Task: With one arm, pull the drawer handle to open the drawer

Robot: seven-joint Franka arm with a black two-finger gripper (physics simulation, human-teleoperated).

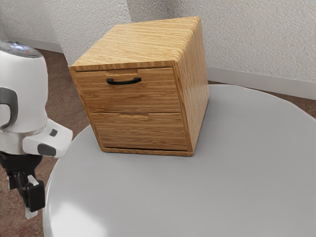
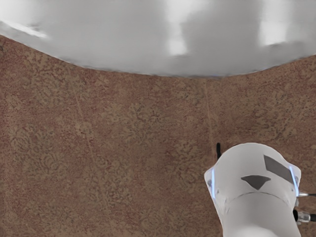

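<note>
A wooden cabinet [image 1: 148,84] with two drawers stands on the round grey table [image 1: 237,187], toward its far side. The top drawer [image 1: 131,91] carries a black curved handle [image 1: 123,81] near its upper edge, and its front sits flush with the cabinet. The lower drawer [image 1: 140,131] also sits flush. My gripper [image 1: 27,197] hangs low at the exterior view's left, beside the table's rim and above the tabletop's height, well away from the handle and pointing down. Nothing is held in it.
Brown carpet [image 2: 123,148] lies under my hand, with the table's edge [image 2: 163,59] beyond it and the arm's white base [image 2: 256,192] close by. A textured wall [image 1: 256,34] rises behind the cabinet. Bare tabletop stretches in front of the drawers.
</note>
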